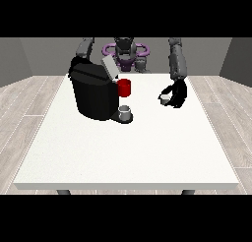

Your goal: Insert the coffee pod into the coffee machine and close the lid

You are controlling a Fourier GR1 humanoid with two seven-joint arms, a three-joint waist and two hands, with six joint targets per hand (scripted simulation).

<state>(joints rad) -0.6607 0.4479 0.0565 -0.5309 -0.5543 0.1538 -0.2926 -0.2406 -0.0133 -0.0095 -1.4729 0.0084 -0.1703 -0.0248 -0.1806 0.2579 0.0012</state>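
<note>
Nearest me is the bare front stretch of the large white table (128, 157). Further in, left of centre, a small grey cup (125, 111) stands on the drip tray of the bulky black coffee machine (92, 96). The machine's grey lid (109, 67) is tipped up and open, and the red pod holder juts from the machine's right side, above the grey cup. Over to the right, the black hand at the view's right (176, 94) is low over the table, its fingers curled round a small pale coffee pod (165, 98), well apart from the machine. At the far edge stands the robot; its other hand is hidden behind the machine.
</note>
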